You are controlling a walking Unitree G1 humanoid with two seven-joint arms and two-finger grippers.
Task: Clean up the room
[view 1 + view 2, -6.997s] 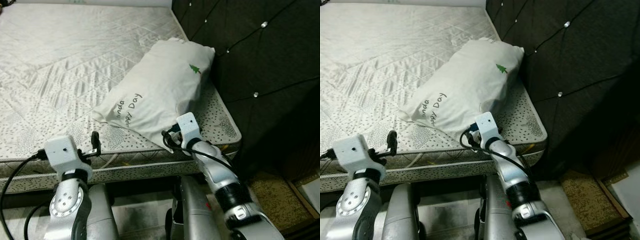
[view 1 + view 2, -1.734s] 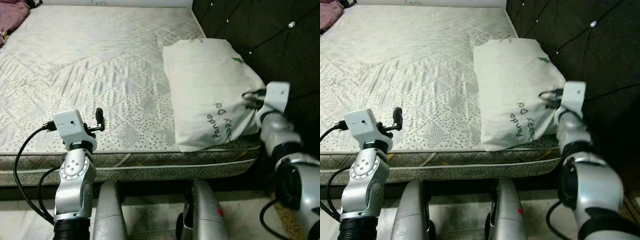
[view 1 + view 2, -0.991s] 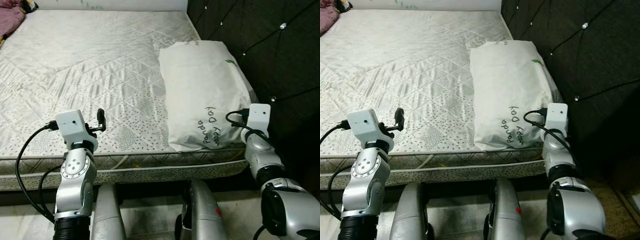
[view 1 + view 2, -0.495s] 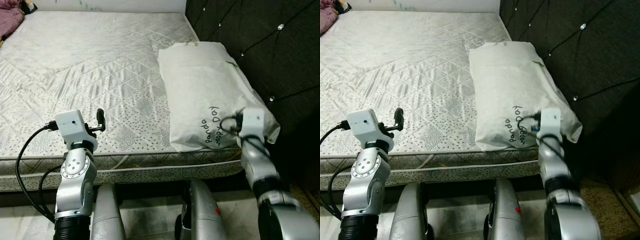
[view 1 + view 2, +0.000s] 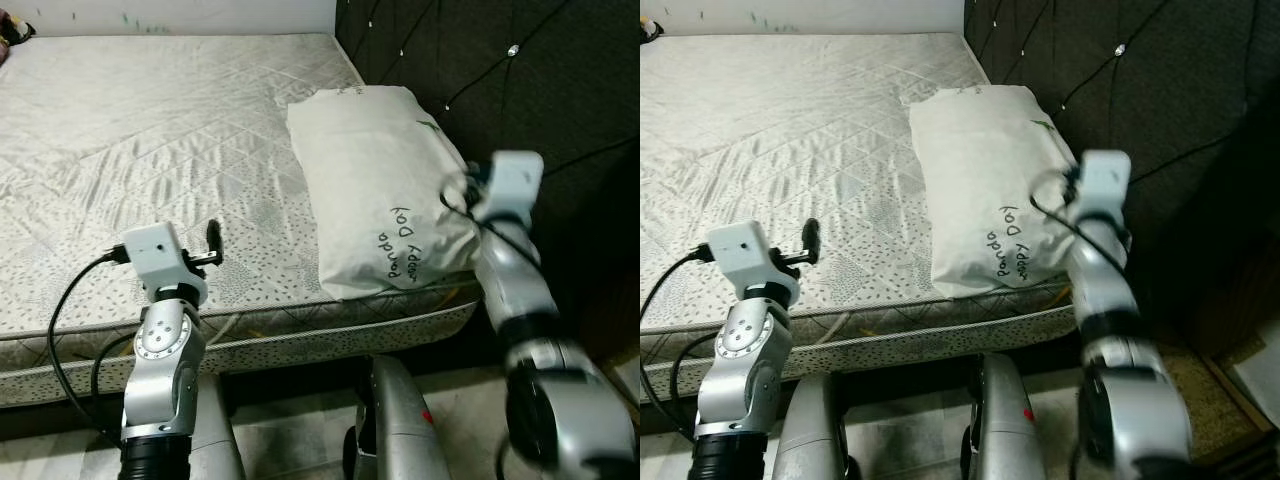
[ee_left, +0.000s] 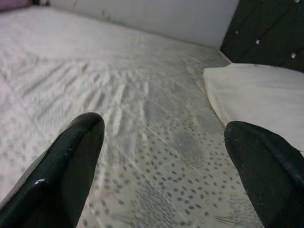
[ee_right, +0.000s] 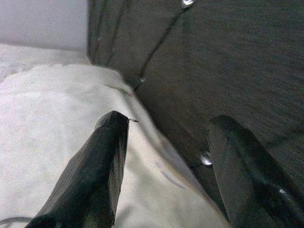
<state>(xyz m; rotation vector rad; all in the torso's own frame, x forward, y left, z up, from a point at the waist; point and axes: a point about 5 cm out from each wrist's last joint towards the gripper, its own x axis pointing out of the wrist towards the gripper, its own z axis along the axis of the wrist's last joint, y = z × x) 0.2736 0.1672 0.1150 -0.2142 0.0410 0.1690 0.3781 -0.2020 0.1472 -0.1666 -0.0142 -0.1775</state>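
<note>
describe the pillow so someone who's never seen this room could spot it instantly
Start at the bare quilted mattress, then go to its right edge against the dark tufted headboard. The pillow lies there lengthwise: white, with handwritten-style dark lettering near the foot-side end and a small green tree mark.

Pillow [image 5: 385,200] on mattress [image 5: 150,130], right edge, beside headboard [image 5: 520,90].

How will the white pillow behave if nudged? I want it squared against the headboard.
The pillow looks puffy, so probably light. Its creased cover suggests it would dent rather than slide on the quilted mattress.
</note>
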